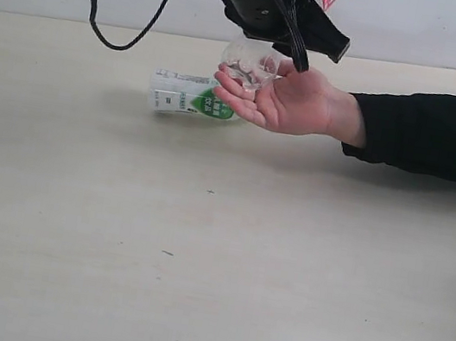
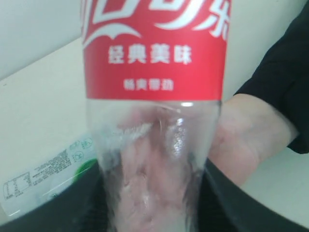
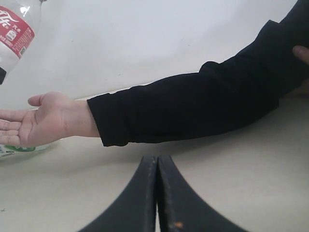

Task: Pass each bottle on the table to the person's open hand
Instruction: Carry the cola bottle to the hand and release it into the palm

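Observation:
My left gripper is shut on the clear red-labelled cola bottle, its black fingers clamping both sides of the clear body. The bottle's clear end hangs right at the fingers of the person's open hand, palm up; whether they touch I cannot tell. One white-labelled bottle with green marks lies on its side on the table just behind that hand. My right gripper is shut and empty, high over the table near the black sleeve. No other bottles show.
The person's sleeved forearm stretches across the table from the right. A black cable droops from the left arm at the upper left. A pale wall rises behind the table's far edge.

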Controlling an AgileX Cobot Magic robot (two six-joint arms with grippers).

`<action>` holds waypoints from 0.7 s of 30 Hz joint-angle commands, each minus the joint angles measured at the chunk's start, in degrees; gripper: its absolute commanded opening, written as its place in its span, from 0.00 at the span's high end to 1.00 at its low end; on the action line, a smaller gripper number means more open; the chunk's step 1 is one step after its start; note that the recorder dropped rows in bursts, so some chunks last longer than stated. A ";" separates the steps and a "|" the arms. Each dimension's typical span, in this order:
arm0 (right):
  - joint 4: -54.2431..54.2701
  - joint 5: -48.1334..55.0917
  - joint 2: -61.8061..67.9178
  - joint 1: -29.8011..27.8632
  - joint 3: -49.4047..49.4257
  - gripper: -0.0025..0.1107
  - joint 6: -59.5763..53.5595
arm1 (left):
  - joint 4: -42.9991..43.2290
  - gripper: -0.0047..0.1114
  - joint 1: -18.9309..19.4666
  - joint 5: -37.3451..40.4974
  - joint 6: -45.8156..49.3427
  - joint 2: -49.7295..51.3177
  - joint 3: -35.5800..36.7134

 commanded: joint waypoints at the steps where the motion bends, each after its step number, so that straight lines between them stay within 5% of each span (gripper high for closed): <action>1: -0.05 -0.35 -0.30 0.07 0.23 0.98 -0.06 | -2.15 0.96 1.36 -2.62 -0.42 0.54 0.03; 9: -0.05 -0.35 -0.30 0.07 0.23 0.98 -0.06 | -8.20 0.96 3.17 -3.78 0.98 0.54 -0.53; 21: -0.05 -0.35 -0.30 0.07 0.23 0.98 -0.06 | -40.03 0.96 8.41 -2.73 21.12 1.61 -1.30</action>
